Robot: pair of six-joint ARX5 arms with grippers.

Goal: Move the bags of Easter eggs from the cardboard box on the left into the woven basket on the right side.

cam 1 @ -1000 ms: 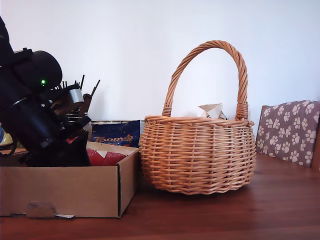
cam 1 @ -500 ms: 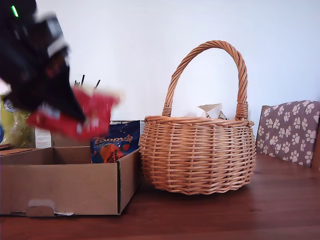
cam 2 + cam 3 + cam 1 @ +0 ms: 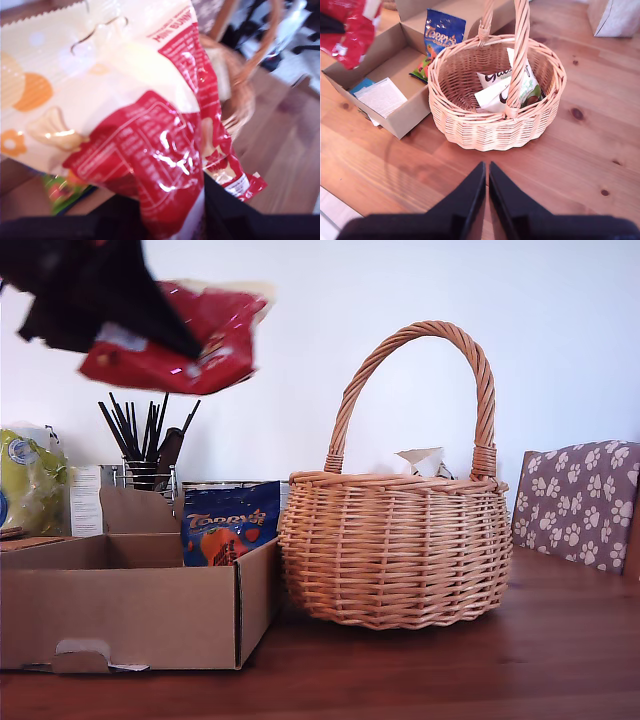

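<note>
Red bag (image 3: 170,340) lifted higher (box-clear)

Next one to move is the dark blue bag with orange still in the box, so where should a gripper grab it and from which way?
I'd grip the dark blue bag by its top edge, coming down from above. It stands nearly upright against the far wall of the cardboard box, by the corner nearest the woven basket, so that flat top edge is the exposed part; the box walls block a side approach.
</note>
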